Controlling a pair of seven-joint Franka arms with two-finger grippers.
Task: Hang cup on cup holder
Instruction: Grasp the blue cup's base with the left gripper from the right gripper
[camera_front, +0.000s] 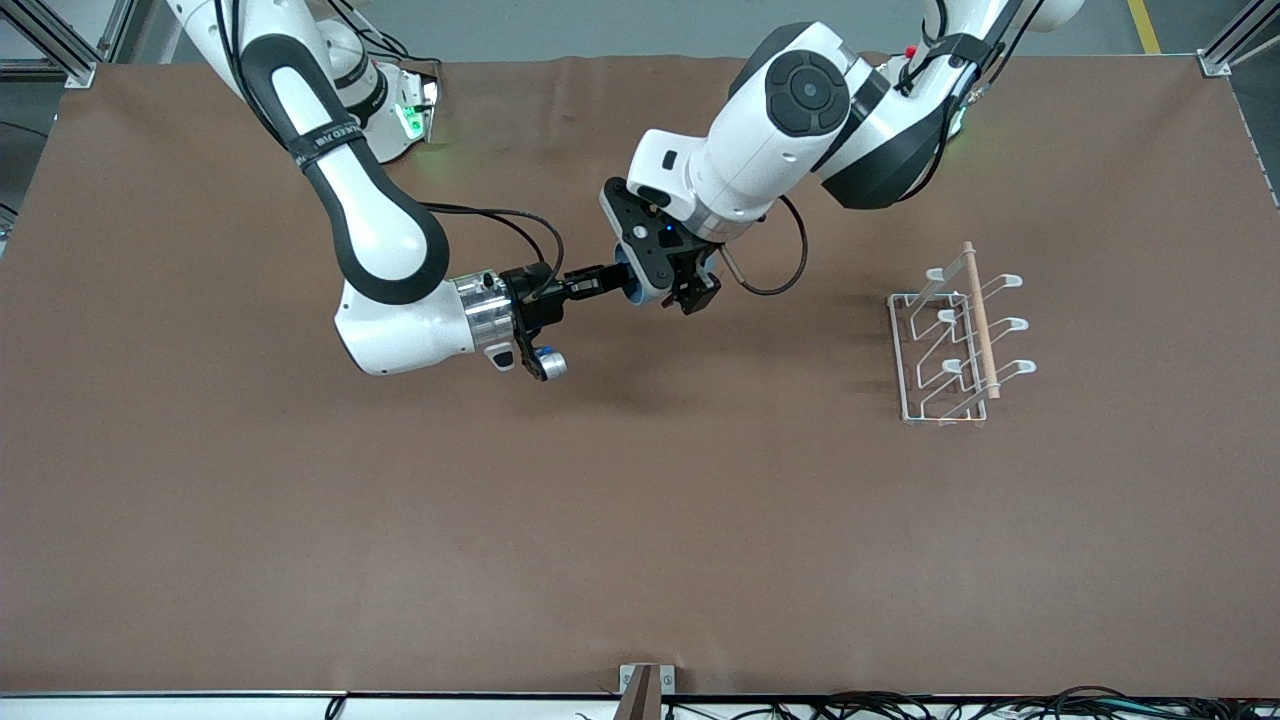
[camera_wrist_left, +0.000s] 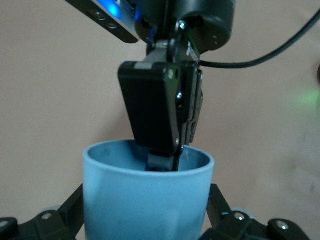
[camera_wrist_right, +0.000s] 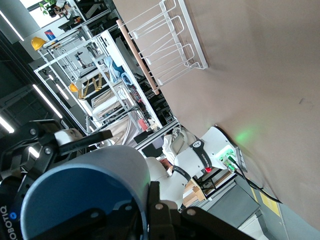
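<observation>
The light blue cup (camera_front: 632, 290) hangs in the air over the middle of the table, lying on its side. My right gripper (camera_front: 612, 281) is shut on its rim, one finger inside and one outside the wall (camera_wrist_left: 165, 162). My left gripper (camera_front: 640, 278) is open around the cup's body (camera_wrist_left: 145, 200), a finger (camera_wrist_left: 75, 205) standing close to each side of it. In the right wrist view the cup (camera_wrist_right: 85, 190) fills the space at my right gripper (camera_wrist_right: 152, 200). The white wire cup holder (camera_front: 950, 345) with its wooden rod (camera_front: 980, 320) stands toward the left arm's end of the table.
Brown cloth (camera_front: 640, 520) covers the table. The right arm's base (camera_front: 400, 110) stands at the top edge of the front view. A small metal bracket (camera_front: 645, 685) sits at the table's front edge. The cup holder (camera_wrist_right: 165, 45) has bare cloth all round it.
</observation>
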